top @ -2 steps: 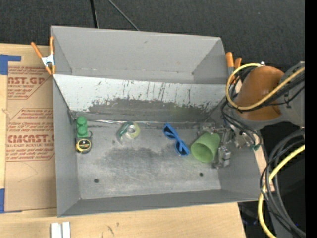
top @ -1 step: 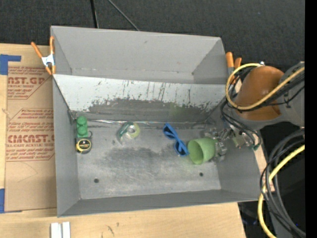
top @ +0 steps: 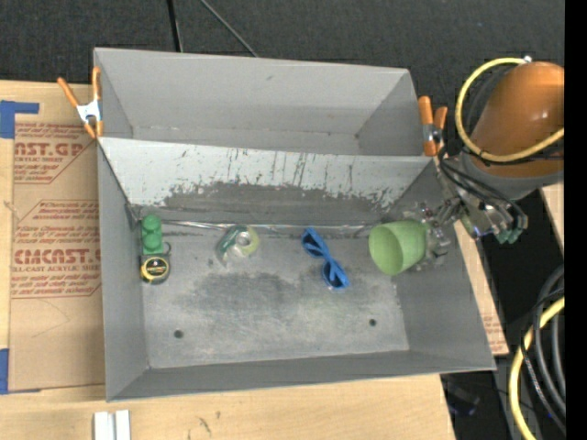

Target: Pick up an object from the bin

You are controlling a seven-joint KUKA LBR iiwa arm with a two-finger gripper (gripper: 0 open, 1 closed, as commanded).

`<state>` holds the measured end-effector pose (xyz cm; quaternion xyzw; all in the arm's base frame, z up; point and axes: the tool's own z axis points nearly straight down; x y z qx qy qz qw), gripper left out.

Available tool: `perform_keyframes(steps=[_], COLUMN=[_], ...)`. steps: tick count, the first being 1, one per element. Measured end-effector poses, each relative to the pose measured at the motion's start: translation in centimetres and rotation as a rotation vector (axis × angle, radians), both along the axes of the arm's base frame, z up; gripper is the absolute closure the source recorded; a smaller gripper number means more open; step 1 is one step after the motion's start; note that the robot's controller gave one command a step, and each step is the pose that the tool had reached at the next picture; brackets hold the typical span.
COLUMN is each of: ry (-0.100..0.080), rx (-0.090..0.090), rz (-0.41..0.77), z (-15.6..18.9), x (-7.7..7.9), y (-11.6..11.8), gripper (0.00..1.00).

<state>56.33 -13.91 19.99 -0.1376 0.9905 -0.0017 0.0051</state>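
At the bin's (top: 275, 314) three o'clock side the gripper (top: 432, 235) seemingly touched a pale green cup (top: 394, 249). The cup hid its pincer: wide or clamped, I could not tell.

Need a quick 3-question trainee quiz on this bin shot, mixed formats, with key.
1. True or false: the blue glasses lie between the clear ring and the green cup.
2. Which thing lies nearest the pincer? A) green cup B) blue glasses C) clear ring
3. Fill in: at the left of the bin, the small green figure stands right beside the yellow-and-black ____.

Key:
1. True
2. A
3. tape measure
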Motion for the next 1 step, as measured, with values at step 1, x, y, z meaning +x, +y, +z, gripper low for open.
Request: perform_keyframes(steps=[1], ry=[0.004], rx=[-0.001], rz=[0.324], z=[8.85], x=[-1.07], y=[-0.42], gripper=[1.00])
